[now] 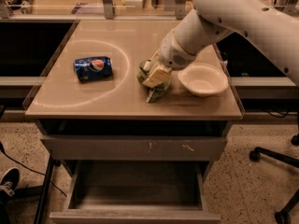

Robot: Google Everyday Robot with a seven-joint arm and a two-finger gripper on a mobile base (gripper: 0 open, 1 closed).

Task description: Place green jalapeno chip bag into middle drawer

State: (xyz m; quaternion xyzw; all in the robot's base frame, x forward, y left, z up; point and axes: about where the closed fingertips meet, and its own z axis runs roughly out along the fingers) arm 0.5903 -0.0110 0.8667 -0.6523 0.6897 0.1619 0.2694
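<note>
The green jalapeno chip bag (156, 95) is crumpled at the front middle of the tan counter (70, 104), just left of the white bowl (203, 80). My gripper (155, 78) comes down from the upper right on a white arm and sits right on the bag, its pale fingers closing around the bag's upper part. Green foil shows to the left of and below the fingers. The middle drawer (135, 196) stands pulled open below the counter, with a bare grey floor and nothing in it.
A blue Pepsi can (93, 68) lies on its side at the counter's left. A grey front panel with pale scratches (135, 148) sits between counter and drawer. An office chair base (275, 162) stands at the right, and a shoe (8, 181) at the lower left.
</note>
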